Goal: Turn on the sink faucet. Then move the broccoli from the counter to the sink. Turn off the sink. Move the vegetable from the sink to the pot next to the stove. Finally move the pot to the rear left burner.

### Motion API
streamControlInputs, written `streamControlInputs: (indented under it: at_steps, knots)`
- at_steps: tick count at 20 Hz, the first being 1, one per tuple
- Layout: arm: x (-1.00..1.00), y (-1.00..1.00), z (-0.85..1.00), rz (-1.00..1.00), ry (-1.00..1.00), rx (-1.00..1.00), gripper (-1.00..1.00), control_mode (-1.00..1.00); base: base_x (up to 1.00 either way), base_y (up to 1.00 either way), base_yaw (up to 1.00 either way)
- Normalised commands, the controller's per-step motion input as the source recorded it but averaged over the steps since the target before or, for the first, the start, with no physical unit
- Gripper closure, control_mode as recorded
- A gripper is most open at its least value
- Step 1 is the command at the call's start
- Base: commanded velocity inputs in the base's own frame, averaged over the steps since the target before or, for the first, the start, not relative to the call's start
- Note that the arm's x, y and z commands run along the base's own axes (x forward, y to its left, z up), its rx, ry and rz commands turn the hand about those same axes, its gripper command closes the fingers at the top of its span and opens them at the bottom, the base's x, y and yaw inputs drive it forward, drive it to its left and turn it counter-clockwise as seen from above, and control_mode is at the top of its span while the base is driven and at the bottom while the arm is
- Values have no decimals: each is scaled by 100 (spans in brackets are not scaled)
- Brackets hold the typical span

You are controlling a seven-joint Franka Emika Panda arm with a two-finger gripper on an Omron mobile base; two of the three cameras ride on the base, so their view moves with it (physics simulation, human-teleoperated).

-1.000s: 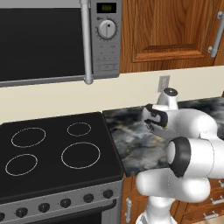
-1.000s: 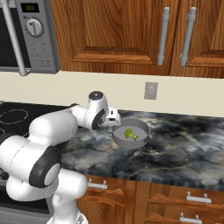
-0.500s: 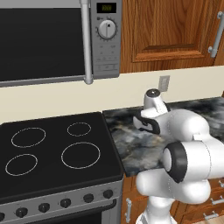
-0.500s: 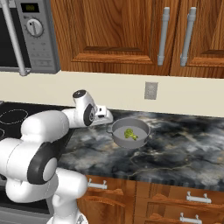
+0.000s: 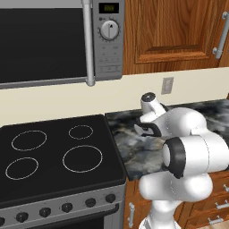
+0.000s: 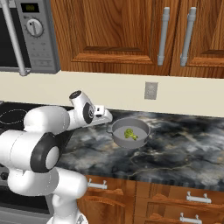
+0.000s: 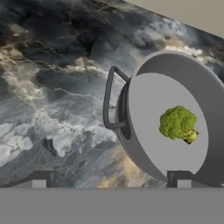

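Marble, dark and glossy with pale grey and tan veins, makes up the tabletop (image 7: pixel 52 87) under my tool (image 7: pixel 111 177). Ahead of it stands the pot (image 7: pixel 175 127), a round grey metal vessel with a low wall, a flat pale bottom and a thin dark loop handle (image 7: pixel 111 98). The handle sticks out sideways from the wall, and in the hand view it sits just ahead of the gap between my fingertips (image 7: pixel 39 179), toward the stove side.

Inside the pot lies the broccoli (image 7: pixel 178 124), a small lumpy green floret with a short yellowish stem. The stem end points to the lower right in the hand view, so its long axis runs roughly from the pot's middle toward its wall on the side away from the stove. It rests on the bottom, apart from the wall.

My tool is spread wide: one tip shows over bare marble, the other in front of the pot's near rim, with nothing pinched between them.

In the right base view my tool (image 6: pixel 106 116) hangs just beside the pot (image 6: pixel 129 133) on its stove side, close to the handle, and the broccoli (image 6: pixel 129 134) shows as a green speck inside. Behind me and to that same side lies the flat black stove (image 5: pixel 58 152) with four white ring burners, the microwave (image 5: pixel 58 40) above it, and brown wooden cabinets (image 6: pixel 131 35) with steel bar handles above the pot.
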Motion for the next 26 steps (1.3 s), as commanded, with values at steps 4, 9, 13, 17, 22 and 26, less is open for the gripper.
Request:
streamControlInputs:
  at_steps: [4,9,13,17,22,26]
  knots:
    - [19,0,-8,-10,0,-3,-100,-100,0,0,0]
    - [14,0,-7,-10,0,-2,-100,-100,0,0,0]
    - [12,0,-5,-9,0,-2,-100,-100,0,0,0]
    - [11,-8,-2,-4,0,-2,-100,-100,0,0,0]
    - [3,-16,-3,0,0,-1,-100,-100,0,0,0]
    - [0,-15,-5,0,0,0,-100,-100,0,0,0]
